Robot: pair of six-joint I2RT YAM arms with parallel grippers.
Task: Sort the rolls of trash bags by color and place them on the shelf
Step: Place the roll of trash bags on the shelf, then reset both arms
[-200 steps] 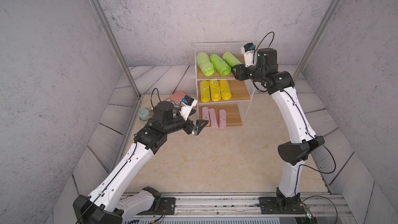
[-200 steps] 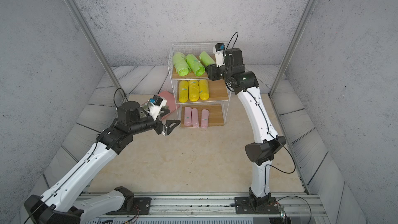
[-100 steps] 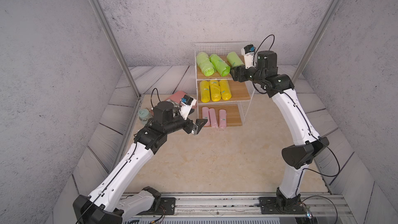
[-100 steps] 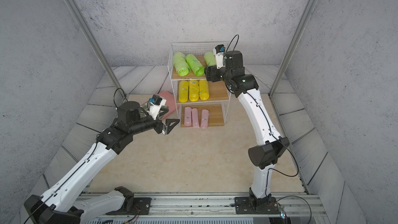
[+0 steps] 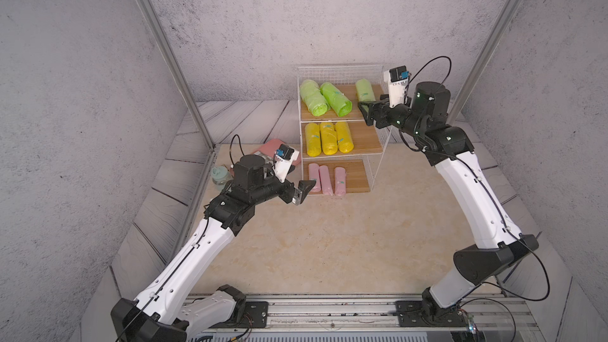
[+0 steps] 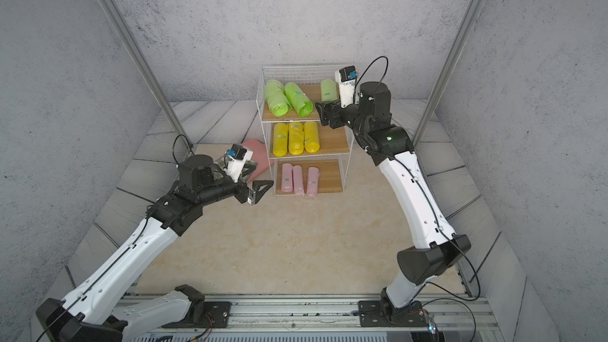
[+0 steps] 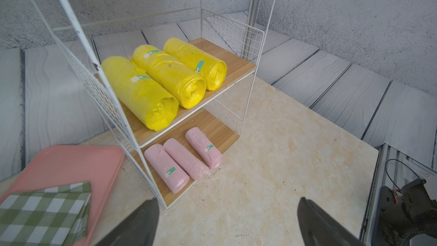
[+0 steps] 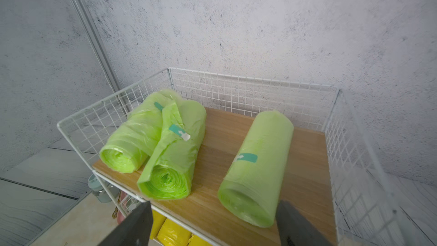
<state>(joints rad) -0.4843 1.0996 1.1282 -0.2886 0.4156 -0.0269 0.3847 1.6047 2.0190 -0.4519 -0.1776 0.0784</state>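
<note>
Tally on the shelf (image 5: 340, 75): three green rolls (image 5: 335, 103) on the top board, three yellow rolls (image 5: 327, 138) on the middle, three pink rolls (image 5: 324, 179) on the bottom; none seen on the counter (image 5: 329, 241). Right jaws spread, empty, just short of the lone green roll (image 8: 257, 169), which lies free. Left jaws wide, empty, over the counter. Sorting looks done; only pulling the arms clear remains.

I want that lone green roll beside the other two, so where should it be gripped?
Grip the lone green roll around its middle, jaws straddling its width, coming in from the shelf's open front. It lies front to back with bare board on both flanks; wire walls block back and side.
</note>
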